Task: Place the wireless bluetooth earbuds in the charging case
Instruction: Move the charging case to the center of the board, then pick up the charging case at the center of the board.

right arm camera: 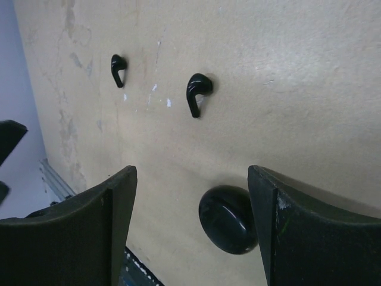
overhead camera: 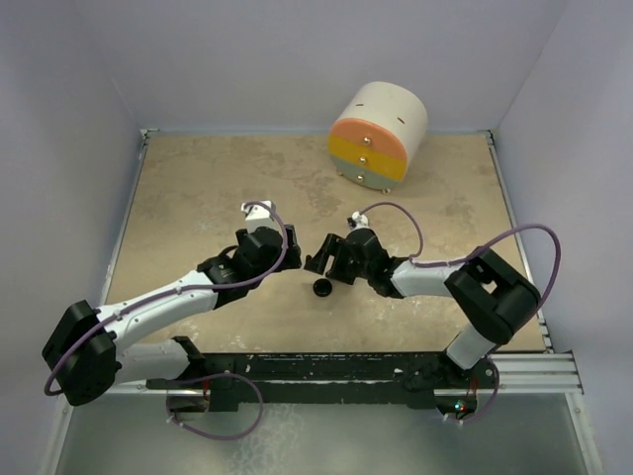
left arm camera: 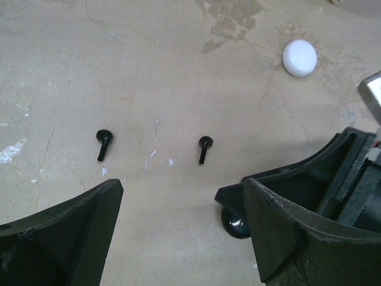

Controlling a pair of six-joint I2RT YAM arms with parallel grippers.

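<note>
Two black stemmed earbuds lie on the tan table, one (left arm camera: pixel 103 143) (right arm camera: pixel 118 68) farther left, the other (left arm camera: pixel 205 149) (right arm camera: pixel 196 92) nearer the middle. The glossy black round charging case (overhead camera: pixel 322 287) (left arm camera: pixel 237 225) (right arm camera: pixel 229 219) rests shut on the table. My right gripper (overhead camera: pixel 321 262) (right arm camera: pixel 191 179) is open and is above the table beside the case, which sits just on the near side of its fingers. My left gripper (overhead camera: pixel 294 245) (left arm camera: pixel 181 190) is open and empty over bare table, with the earbuds just ahead of its tips. The right gripper's black body fills the right of the left wrist view and partly hides the case.
A cream-and-orange cylindrical drawer unit (overhead camera: pixel 378 137) stands at the back of the table. A small white round dome (left arm camera: pixel 299 58) lies on the table beyond the earbuds. Grey walls close in the table on three sides, and a black rail (overhead camera: pixel 346 371) runs along the near edge.
</note>
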